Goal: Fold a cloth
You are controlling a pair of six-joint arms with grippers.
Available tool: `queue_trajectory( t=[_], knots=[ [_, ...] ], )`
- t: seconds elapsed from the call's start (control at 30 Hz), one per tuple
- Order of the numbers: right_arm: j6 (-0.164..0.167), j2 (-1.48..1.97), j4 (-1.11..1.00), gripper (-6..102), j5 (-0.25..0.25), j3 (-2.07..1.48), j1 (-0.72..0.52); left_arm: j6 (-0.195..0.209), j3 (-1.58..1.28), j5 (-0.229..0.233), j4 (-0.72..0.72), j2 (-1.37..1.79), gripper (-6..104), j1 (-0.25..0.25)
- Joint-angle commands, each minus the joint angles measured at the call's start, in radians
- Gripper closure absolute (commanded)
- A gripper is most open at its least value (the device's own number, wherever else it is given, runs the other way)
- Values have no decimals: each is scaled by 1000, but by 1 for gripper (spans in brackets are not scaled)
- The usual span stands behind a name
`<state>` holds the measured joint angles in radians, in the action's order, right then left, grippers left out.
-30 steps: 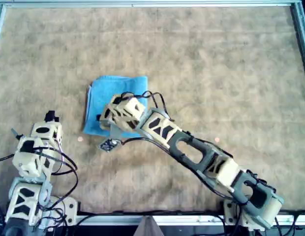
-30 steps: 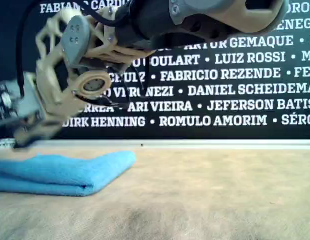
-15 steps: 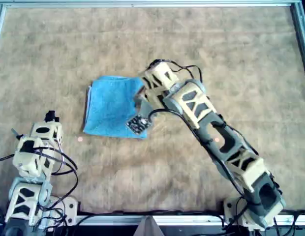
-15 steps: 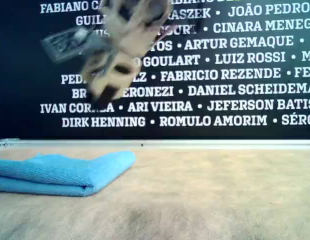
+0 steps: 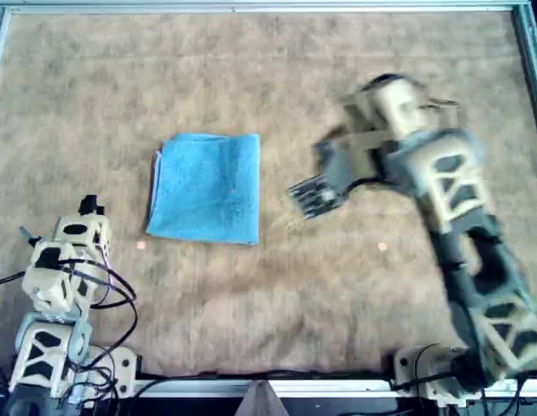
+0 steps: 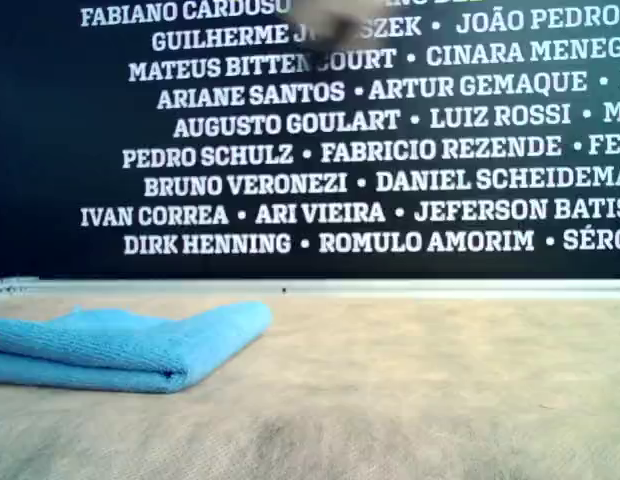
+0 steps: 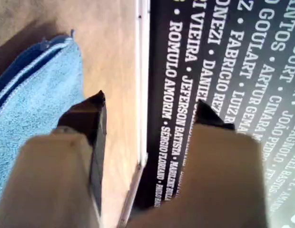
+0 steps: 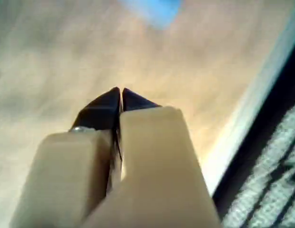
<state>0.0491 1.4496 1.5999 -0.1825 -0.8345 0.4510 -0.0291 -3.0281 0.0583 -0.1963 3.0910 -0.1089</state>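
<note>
You have the cloth [image 5: 205, 186] lying folded on the table [image 5: 338, 52], left of centre in the overhead view and well clear of every edge. Its layers sit stacked, with a thin strip of lower layer showing along its left side in that view. From the exterior view the cloth [image 6: 120, 345] rests flat at that view's left, its rounded fold facing the camera and its far corner tapering toward the back rail [image 6: 390, 288].

Your right gripper [image 8: 121, 95] is clenched, its dark tips pressed together with nothing between them. In the overhead view the right arm [image 5: 442, 191] reaches up the right side of the table, blurred, and the right gripper [image 5: 313, 198] hangs to the right of the cloth, apart from it.

Your left gripper [image 7: 150, 107] is released, its jaws spread wide and empty. In the overhead view the left arm [image 5: 61, 277] sits folded near the table's bottom-left corner, below the cloth and not touching it.
</note>
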Motion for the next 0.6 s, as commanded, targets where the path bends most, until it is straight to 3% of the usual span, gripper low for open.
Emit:
queue_trajectory(
  t=[0.0,0.2,0.57],
  knots=[
    [6,232,-6,96,-17,-126,-187,5,20,-6,5,17,32,14],
    [20,526,-252,97,-17,-477,-387,5,20,-8,5,17,32,12],
    [20,1003,-1049,96,-14,-1417,-396,3,20,-8,5,17,32,12]
  ],
)
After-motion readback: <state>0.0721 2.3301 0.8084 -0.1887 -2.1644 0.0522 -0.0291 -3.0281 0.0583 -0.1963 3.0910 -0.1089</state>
